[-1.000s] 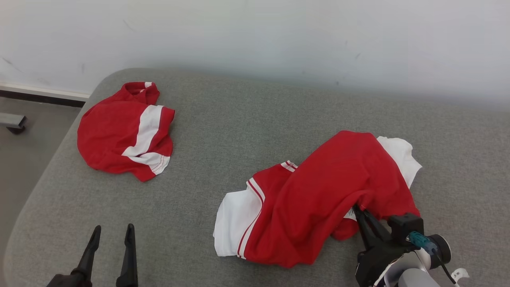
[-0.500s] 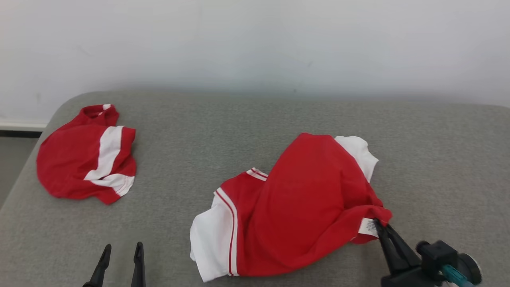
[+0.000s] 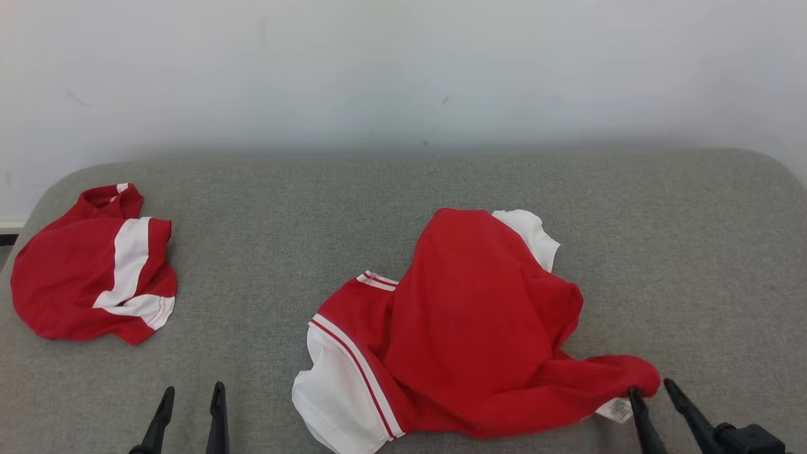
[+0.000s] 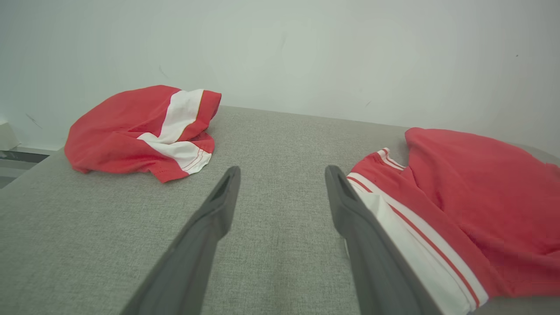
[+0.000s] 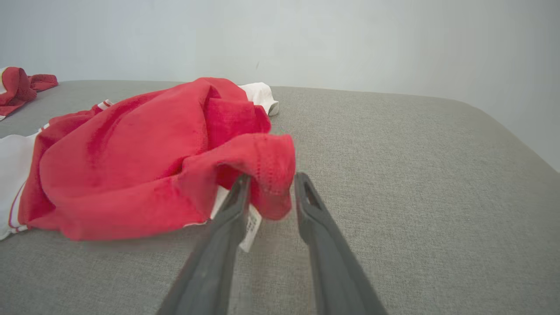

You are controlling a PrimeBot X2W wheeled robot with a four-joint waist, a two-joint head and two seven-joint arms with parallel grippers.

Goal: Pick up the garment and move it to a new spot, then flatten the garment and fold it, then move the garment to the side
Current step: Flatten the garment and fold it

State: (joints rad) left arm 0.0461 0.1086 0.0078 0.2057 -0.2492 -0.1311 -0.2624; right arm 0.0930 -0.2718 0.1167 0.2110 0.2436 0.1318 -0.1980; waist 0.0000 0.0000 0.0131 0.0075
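The garment (image 3: 479, 315) is a red shirt with white sleeves and lies crumpled on the grey padded surface (image 3: 315, 208), right of centre. Its red hem corner with a white label stretches toward the front right. My right gripper (image 3: 651, 388) sits at that corner with its fingers apart. In the right wrist view the hem of the garment (image 5: 131, 166) droops loosely between the tips of the right gripper (image 5: 272, 178). My left gripper (image 3: 192, 394) stands open at the front left with nothing in it. In the left wrist view, the left gripper (image 4: 282, 175) is just left of the garment's (image 4: 472, 188) white sleeve.
A second red and white garment (image 3: 82, 277) lies bunched at the far left edge, also seen as the second garment (image 4: 140, 127) in the left wrist view. A pale wall (image 3: 403, 75) runs behind the surface. Bare grey fabric lies between the two garments and to the right.
The head camera has turned right. My right gripper dragged the garment's hem corner toward the front right while shut on it, then its fingers spread apart. The left gripper stayed open.
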